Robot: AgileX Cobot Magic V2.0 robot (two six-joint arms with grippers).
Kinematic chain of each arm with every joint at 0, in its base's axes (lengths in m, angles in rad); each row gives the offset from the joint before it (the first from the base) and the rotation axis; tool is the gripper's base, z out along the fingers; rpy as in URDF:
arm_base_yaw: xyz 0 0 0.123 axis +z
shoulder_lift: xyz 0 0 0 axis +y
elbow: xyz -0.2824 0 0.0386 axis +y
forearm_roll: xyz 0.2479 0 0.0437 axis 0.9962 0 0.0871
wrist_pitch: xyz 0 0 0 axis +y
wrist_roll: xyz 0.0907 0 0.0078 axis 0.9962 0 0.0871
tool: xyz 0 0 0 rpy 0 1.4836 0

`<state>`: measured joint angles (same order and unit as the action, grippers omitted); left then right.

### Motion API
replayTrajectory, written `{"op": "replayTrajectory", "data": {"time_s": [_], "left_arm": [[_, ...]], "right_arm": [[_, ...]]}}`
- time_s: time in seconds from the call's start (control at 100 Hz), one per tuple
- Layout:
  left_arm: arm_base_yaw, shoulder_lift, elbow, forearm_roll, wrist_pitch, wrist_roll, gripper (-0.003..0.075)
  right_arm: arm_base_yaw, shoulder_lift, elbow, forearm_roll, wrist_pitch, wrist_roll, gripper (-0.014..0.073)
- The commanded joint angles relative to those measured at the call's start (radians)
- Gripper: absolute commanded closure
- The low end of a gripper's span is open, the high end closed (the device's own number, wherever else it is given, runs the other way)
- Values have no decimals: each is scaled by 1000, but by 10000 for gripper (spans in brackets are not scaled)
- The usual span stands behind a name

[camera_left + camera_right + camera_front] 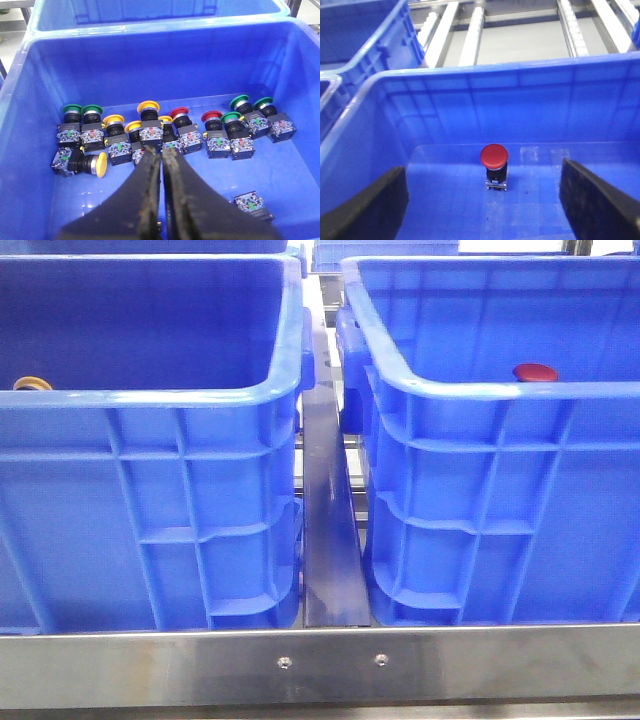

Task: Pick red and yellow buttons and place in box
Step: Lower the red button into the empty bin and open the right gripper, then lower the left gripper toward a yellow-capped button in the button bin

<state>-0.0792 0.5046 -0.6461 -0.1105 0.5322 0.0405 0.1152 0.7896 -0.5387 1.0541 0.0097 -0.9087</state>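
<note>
The left blue crate [150, 65] holds several push buttons with green, yellow and red caps. Red ones [179, 114] and yellow ones [148, 106] stand in a row, and one yellow button [99, 165] lies on its side. My left gripper [162, 156] is shut and empty, with its tips just in front of the row. The right blue crate [520, 95] holds a single red button [494, 156] standing upright. My right gripper [482, 200] is open and empty above that crate's floor, the button ahead between its fingers [592, 200]. Neither gripper shows in the front view.
In the front view the two crates [150, 500] [500, 500] stand side by side with a narrow gap [325, 520], behind a metal rail [320, 665]. The red cap [535, 372] and a yellow cap [30, 383] peek over the rims. Conveyor rollers [475, 30] lie beyond.
</note>
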Motion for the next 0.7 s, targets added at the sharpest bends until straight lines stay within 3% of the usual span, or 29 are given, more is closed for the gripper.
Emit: {"op": "replayTrajectory", "data": {"time_s": [0.0,0.11,0.2,0.54,0.69], "left_arm": [[2,4,-30,-9,-72,-8,739],[2,4,-30,-9,-72,-8,739],[2,4,-30,-9,-72,-8,739],[2,4,-30,-9,-72,-8,739],[2,4,-30,-9,-72,-8,739]], "right_arm": [[-5,-76,1,-9,-23,-17,-41],[-5,-135,26,-9,-24,-18,-26],[-5,-165,29,-10,-28,-18,49],[-5,-179,29,-10,-24,-18,654],[-5,-179,29,-9,-24,-18,662]]}}
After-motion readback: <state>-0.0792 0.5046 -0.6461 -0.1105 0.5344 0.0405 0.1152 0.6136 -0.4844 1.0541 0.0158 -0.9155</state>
